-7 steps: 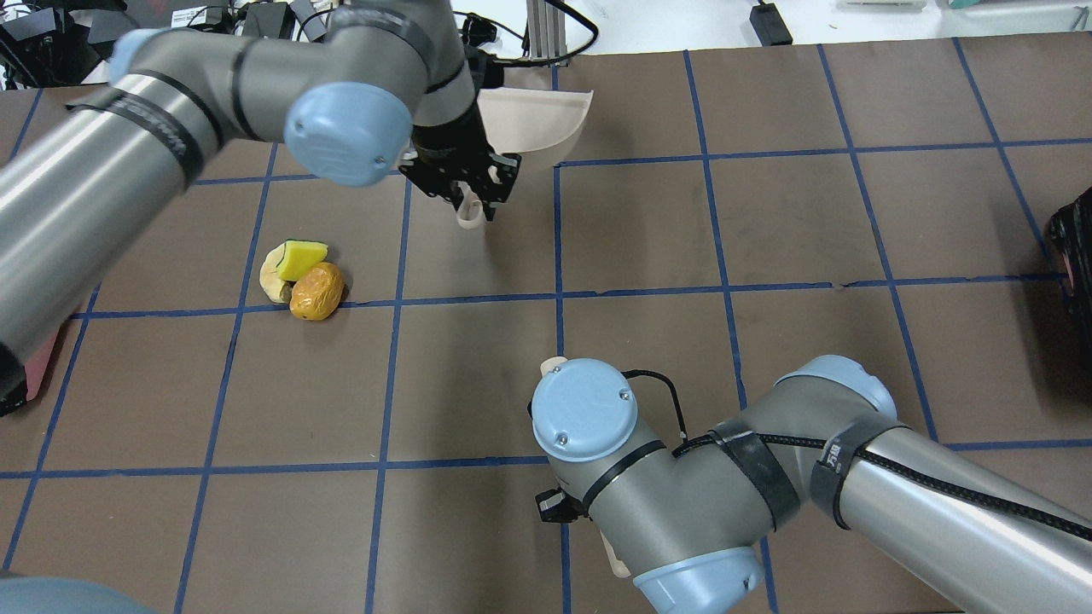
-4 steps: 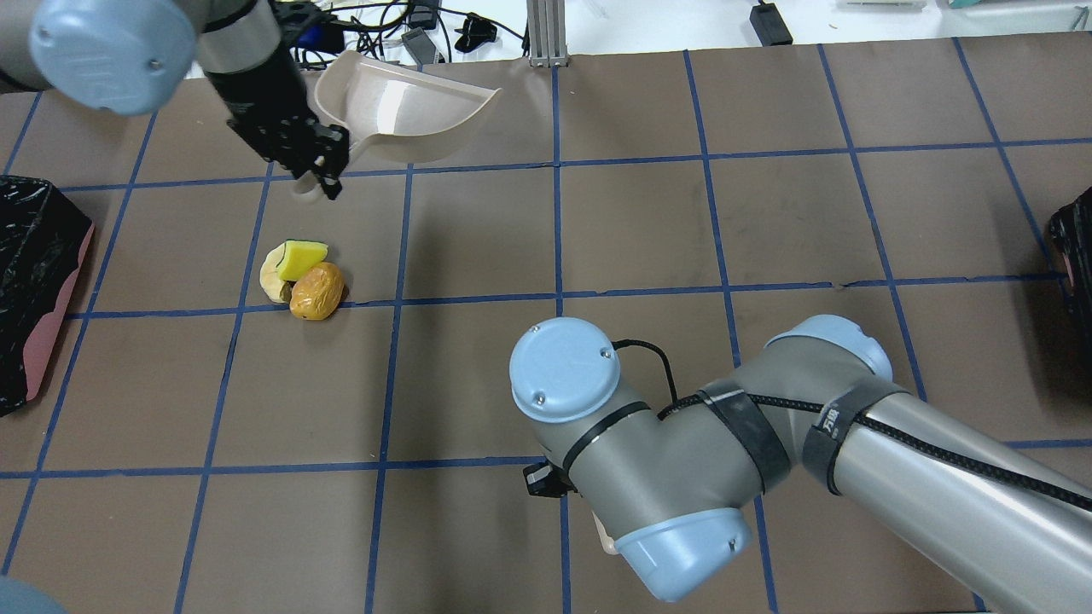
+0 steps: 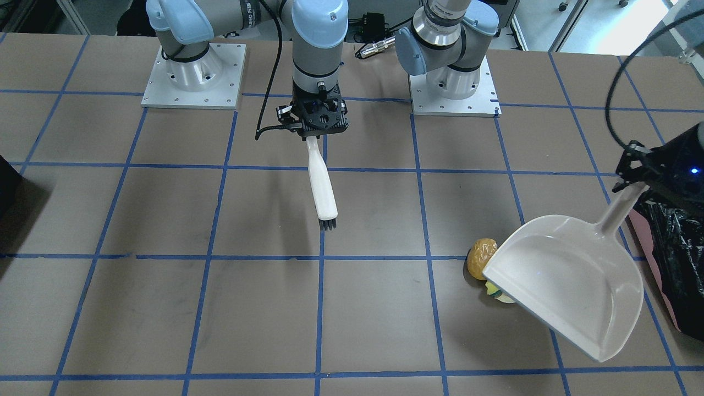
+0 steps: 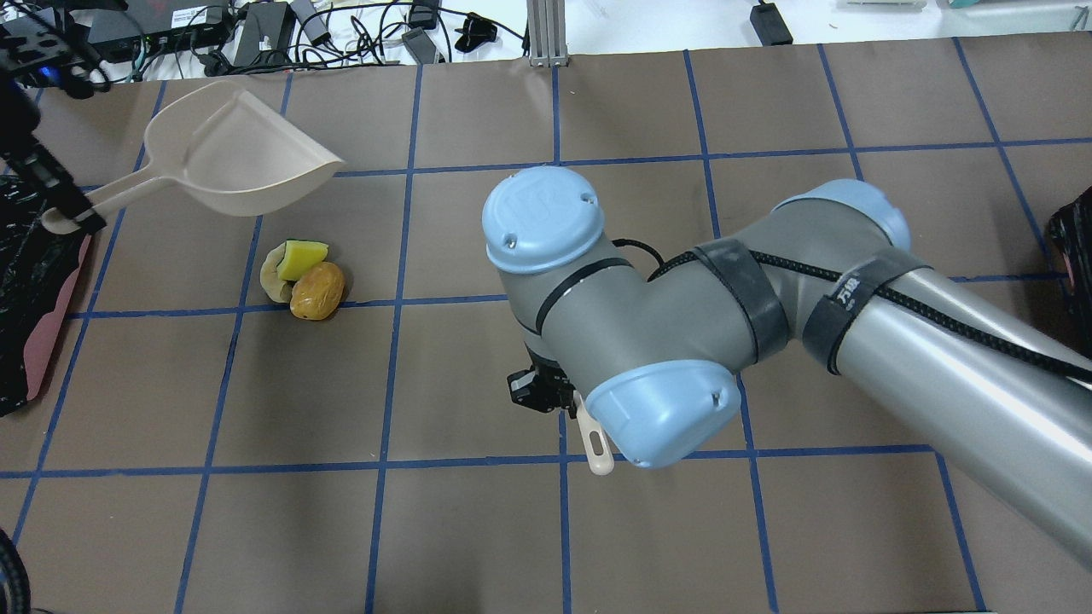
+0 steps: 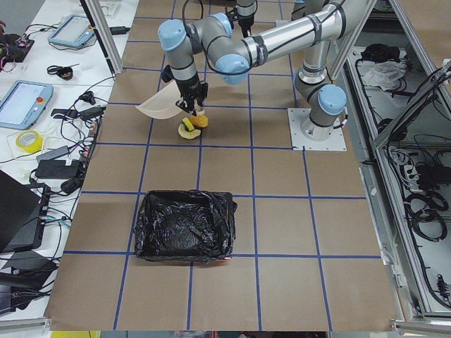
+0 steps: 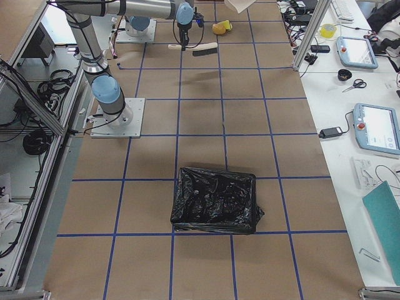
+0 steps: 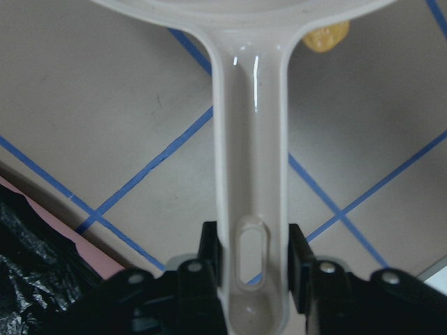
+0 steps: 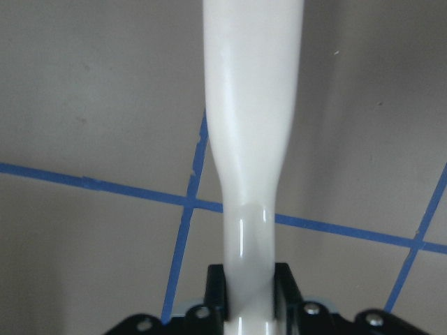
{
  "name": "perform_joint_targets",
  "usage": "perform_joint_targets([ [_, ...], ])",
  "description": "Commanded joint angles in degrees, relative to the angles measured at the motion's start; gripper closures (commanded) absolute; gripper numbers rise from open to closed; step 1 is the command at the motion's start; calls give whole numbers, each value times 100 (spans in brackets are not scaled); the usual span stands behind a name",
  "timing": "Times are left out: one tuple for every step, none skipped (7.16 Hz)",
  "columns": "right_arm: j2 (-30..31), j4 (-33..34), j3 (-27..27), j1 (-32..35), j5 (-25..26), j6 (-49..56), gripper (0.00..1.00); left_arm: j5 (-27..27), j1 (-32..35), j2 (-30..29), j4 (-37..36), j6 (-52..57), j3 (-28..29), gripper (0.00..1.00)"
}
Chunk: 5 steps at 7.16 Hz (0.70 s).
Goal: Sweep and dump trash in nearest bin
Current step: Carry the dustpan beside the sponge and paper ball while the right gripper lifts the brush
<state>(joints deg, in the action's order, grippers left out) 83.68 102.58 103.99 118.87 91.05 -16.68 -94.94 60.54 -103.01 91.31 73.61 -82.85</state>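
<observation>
Nearest you in the overhead view, the right arm (image 4: 648,341) bends over the middle of the counter (image 4: 810,546). Its bulky grey-and-blue elbow hides nearly all of the brush (image 3: 322,187); only the hang-hole end of the white handle pokes out below it. From across the counter you see the rest. The right jaws are pinching the handle near that end, and the brush reaches out from them along a blue tape line (image 3: 320,330), black bristles at the outer end. You cannot tell from these views whether the bristles touch the counter.

Further out and to the left lies the trash, a tight cluster just beyond a tape line. The orange-brown lump (image 4: 317,291) touches the yellow sponge piece (image 4: 301,258) with its green edge. The pale slice (image 4: 270,275) curls against both on the left. The cluster is well apart from the brush.

Beyond the trash the beige dustpan (image 4: 243,158) hangs tilted in the air, mouth turned toward the counter's middle, not touching the cluster. Seen from across the counter, its lip covers most of the sponge piece and slice, leaving only the lump plain. The left jaws are clamped on the dustpan's handle end, one on each side of the slot. Just beside them, at the counter's left edge, sits the pink-sided bin (image 4: 53,337) with its black bag. A second black-bagged bin (image 4: 1077,247) shows at the right edge, well away. Past the far edge, cables (image 4: 341,26) lie tangled.
</observation>
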Motion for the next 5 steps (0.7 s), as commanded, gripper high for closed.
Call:
perform_joint_targets([
  [-429, -45, -570, -198, 0, 78, 100, -181, -665, -167, -933, 1806, -387, 100],
  [-718, -53, -895, -207, 9, 95, 100, -235, -840, -263, -1601, 2484, -686, 100],
  [-1052, -71, -1342, -207, 18, 121, 100, -209, -1025, -438, -2034, 3092, -810, 100],
  [-1412, -175, -1851, -207, 18, 113, 100, -209, -1044, -648, -2482, 3663, -803, 100],
  [-1790, -351, -2369, -207, 9, 113, 100, -209, -1053, -833, -2721, 3956, -751, 100],
])
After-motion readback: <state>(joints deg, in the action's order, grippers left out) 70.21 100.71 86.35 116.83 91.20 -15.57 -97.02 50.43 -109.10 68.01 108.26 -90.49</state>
